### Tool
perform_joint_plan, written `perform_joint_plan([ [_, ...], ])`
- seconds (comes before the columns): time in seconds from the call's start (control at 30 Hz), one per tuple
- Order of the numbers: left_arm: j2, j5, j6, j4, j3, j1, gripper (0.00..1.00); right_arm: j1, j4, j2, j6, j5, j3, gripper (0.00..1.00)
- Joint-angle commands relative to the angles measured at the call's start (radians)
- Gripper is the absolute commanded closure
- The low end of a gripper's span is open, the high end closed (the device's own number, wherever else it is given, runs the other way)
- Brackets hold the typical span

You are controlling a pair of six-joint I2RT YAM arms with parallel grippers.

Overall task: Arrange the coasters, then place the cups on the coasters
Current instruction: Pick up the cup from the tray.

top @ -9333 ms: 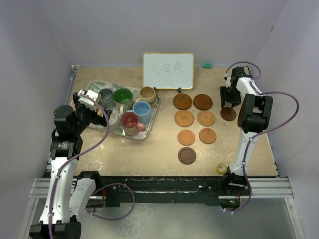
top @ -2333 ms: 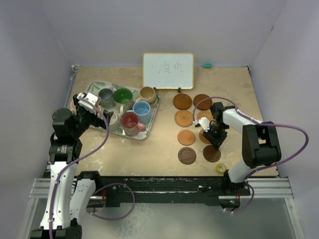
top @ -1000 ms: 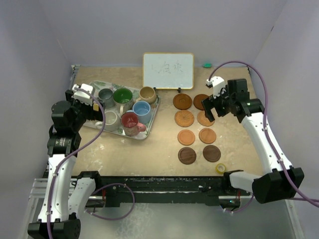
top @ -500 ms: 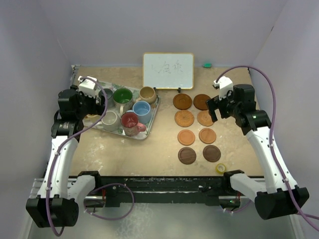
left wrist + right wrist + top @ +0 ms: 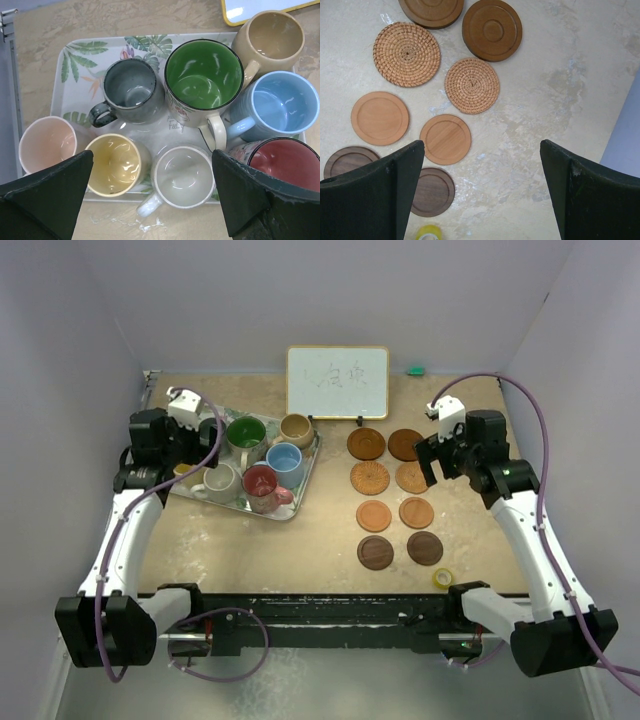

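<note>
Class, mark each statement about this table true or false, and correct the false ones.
1. Eight coasters lie in two columns of four. True.
2. The green mug stands on a woven coaster. False: it sits in the tray, beside the grey mug.
3. The left gripper and right gripper are open and empty. True.
4. The whiteboard lies flat among the coasters. False: it stands upright behind them, toward the back.

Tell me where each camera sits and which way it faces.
Top external: above, behind the bases, looking down on the table; left arm, right arm show.
Left wrist: over the tray, facing down into mugs; open jaws below.
Right wrist: over the coasters, facing down; open jaws too.
Shared: top and left wrist show the green mug.
</note>
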Motion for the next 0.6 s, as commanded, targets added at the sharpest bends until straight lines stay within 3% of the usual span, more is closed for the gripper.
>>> perform_joint_plan([
  [0.0, 0.025, 0.029, -0.031, 0.062, 0.057, 0.005, 0.02, 0.002, 0.024, -0.024, -0.001, 0.030, -0.004, 0.00],
  [0.57, 0.159, 0.022, -0.100, 0.067, 0.118, -0.022, 0.14, 0.001, 0.028, -0.017, -0.019, -0.004, -0.013, 0.00],
])
